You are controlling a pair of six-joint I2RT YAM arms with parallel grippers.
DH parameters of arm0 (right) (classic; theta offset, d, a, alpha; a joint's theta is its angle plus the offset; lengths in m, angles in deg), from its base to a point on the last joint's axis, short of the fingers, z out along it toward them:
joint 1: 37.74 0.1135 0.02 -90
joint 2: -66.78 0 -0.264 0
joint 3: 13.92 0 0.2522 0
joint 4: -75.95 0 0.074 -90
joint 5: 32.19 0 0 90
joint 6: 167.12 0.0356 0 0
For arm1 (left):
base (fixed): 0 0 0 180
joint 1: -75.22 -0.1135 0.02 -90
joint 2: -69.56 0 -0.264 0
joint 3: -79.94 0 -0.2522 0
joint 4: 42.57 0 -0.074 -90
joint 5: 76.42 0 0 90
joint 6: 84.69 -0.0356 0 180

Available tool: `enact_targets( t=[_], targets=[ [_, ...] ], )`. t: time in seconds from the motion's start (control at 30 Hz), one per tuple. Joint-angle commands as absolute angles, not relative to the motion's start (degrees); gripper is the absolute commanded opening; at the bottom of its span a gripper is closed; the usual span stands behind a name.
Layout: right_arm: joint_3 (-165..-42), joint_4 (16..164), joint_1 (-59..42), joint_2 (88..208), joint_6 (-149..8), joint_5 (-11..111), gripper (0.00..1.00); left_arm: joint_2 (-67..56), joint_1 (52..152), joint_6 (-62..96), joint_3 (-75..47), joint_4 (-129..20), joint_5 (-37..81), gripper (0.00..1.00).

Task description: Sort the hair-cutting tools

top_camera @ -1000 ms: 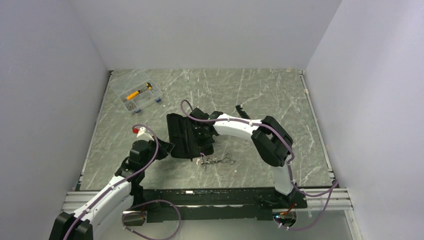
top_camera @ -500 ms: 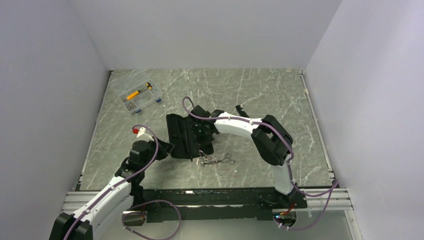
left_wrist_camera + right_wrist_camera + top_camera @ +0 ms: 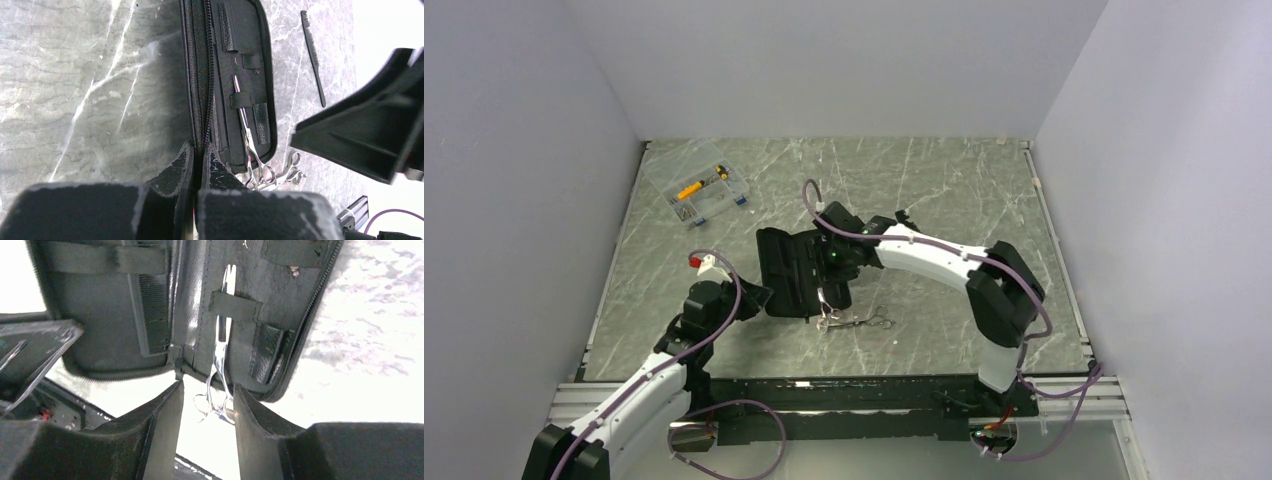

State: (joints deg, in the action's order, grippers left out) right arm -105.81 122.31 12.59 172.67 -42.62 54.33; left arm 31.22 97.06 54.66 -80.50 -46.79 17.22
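You have the first scissors [image 3: 245,125], thin and silver, tucked under an elastic strap in the open black case [image 3: 235,50], ring handles jutting past its edge. The second scissors [image 3: 286,175] lies flat on the table [image 3: 75,75], just beside those handles. The slim black comb [image 3: 313,55] lies on the table alongside the case, not touching it.

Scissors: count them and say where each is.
2. The strapped pair is tucked inside the open black case, rings poking out; the loose pair lies on the table beside it. No others visible.
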Motion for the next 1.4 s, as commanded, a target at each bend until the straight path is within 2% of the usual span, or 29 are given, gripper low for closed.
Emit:
enact_targets(
  t=[0.0, 0.3, 0.77, 0.87, 1.17, 1.37],
  targets=[
    [-102.58, 122.07, 13.48, 166.75, -43.59, 54.78, 0.43, 31.42, 97.32, 53.94, -79.98, -46.56, 16.59, 0.0],
    [-98.9, 122.45, 17.85, 168.04, -43.0, 57.68, 0.44, 30.79, 97.34, 53.69, -79.65, -46.49, 16.43, 0.0],
    [-102.5, 124.16, 19.83, 174.36, -43.9, 61.53, 0.43, 32.04, 97.36, 53.72, -79.83, -47.26, 16.82, 0.0],
    [-102.89, 124.16, 19.83, 175.23, -43.94, 62.2, 0.41, 31.5, 97.34, 53.77, -80.03, -46.72, 17.31, 0.0],
    [-107.24, 124.81, 19.44, 179.01, -44.99, 63.61, 0.25, 31.85, 97.42, 53.87, -80.52, -46.52, 17.98, 0.0],
    [-108.34, 124.26, 18.11, 180.63, -45.3, 62.91, 0.2, 32.79, 97.45, 53.74, -80.78, -47.14, 18.14, 0.0]
  ],
)
